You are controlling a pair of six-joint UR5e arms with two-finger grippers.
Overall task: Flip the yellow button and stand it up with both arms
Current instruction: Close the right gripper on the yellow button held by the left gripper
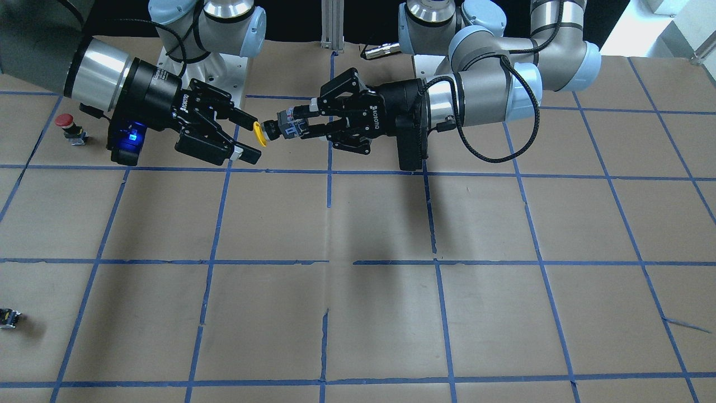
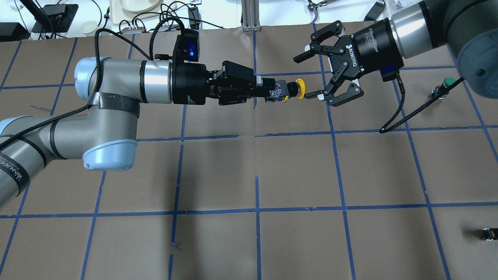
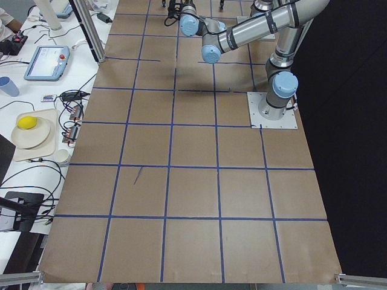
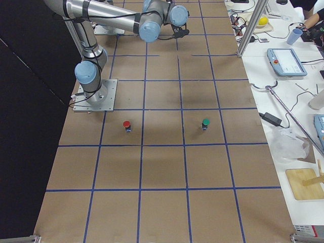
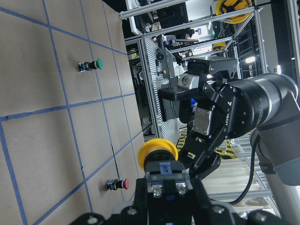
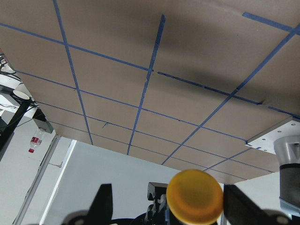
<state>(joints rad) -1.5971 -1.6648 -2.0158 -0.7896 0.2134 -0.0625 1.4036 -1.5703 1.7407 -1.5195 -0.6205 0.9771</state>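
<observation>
Lettering ROBOTIQ on right gripper (image 1: pixel 250 137), jaws apart; left gripper (image 1: pixel 293 124) clamped on yellow button (image 1: pixel 273 130)

yellow button (image 2: pixel 290 89), held horizontal above table, body clamped in left gripper (image 2: pixel 273 90), yellow cap pointed toward spread-fingered right gripper (image 2: pixel 303 77)

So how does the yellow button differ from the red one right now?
The yellow button is held off the table, lying sideways in the left gripper; the red button stands cap-up on the table, untouched. Their caps differ in colour, yellow against red. Both are small mushroom-cap push-buttons on blocky bodies.
</observation>
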